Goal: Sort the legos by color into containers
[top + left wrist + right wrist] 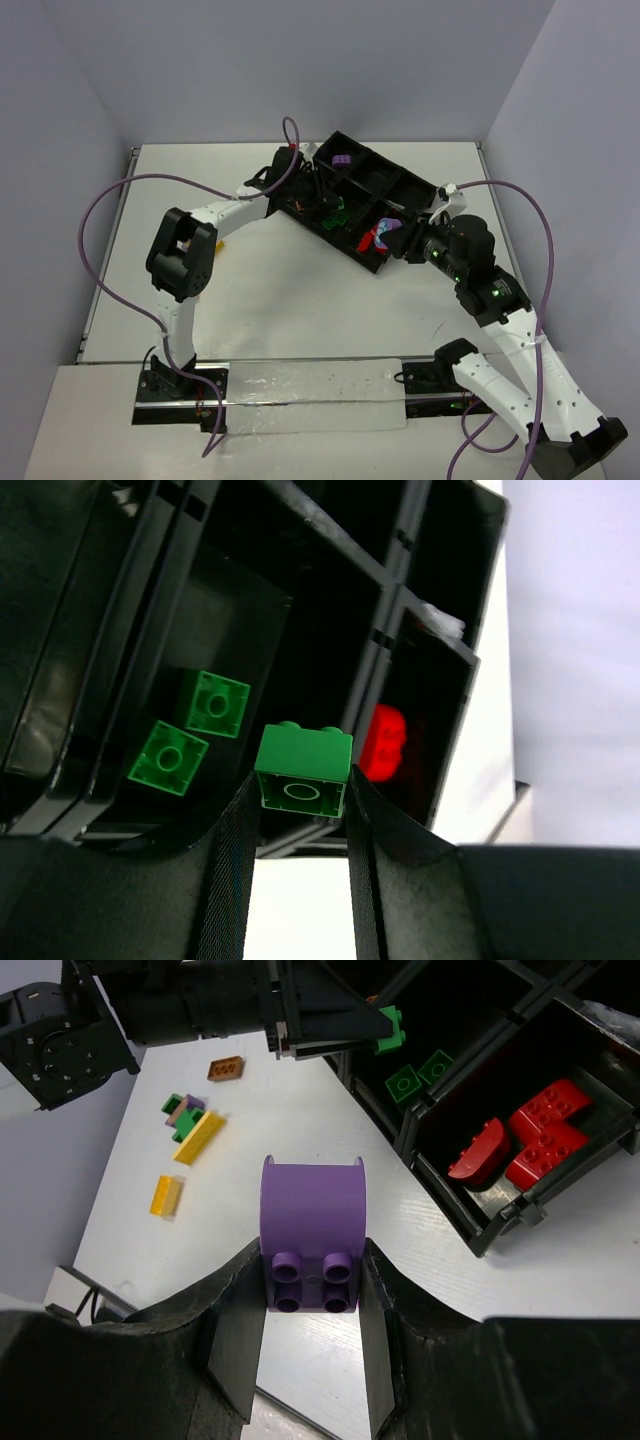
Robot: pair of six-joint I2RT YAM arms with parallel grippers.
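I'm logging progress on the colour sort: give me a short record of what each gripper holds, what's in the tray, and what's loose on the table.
left gripper: shut on green two-stud plastic brick, by the black divided plastic tray
right gripper: shut on purple arched plastic brick, above the white table
green compartment: two green bricks
red compartment: red bricks
loose on table: yellow bricks, brown brick, green-and-purple cluster
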